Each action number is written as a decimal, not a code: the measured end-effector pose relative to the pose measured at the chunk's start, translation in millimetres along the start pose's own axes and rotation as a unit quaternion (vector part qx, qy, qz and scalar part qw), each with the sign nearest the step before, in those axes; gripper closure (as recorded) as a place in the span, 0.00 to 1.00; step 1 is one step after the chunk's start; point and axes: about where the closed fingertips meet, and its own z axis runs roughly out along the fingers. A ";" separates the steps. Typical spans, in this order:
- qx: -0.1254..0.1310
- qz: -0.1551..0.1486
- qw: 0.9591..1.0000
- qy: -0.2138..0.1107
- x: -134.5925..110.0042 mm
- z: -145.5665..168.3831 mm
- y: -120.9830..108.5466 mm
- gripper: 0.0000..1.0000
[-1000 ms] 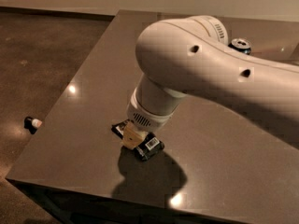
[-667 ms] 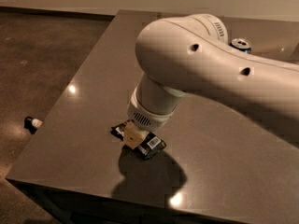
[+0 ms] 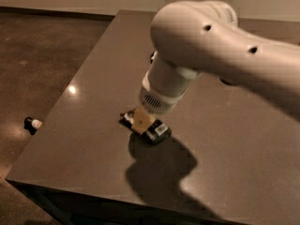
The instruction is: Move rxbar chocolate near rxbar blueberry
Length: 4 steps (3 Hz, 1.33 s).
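The rxbar chocolate (image 3: 158, 131), a flat black bar with a small white label at its near end, is at the table's front left part. My gripper (image 3: 141, 121) comes down from above and is closed across the bar's middle, its tan fingertip (image 3: 140, 119) over the wrapper. The bar seems slightly off the tabletop, with a shadow below it. Only an end of the rxbar blueberry shows behind the arm; the large white arm (image 3: 211, 55) covers the middle and back of the table.
The dark table (image 3: 84, 139) has its front edge close below and its left edge running to the back. A small black and white object (image 3: 33, 123) lies on the floor at the left. Dark shapes (image 3: 228, 82) peek out behind the arm.
The gripper has moved up and a little to the right, and the black bar has moved with it. The arm still fills about as much of the view.
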 end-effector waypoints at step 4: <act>0.079 0.083 0.993 -0.003 -24.9 -22.2 -202.6 0.82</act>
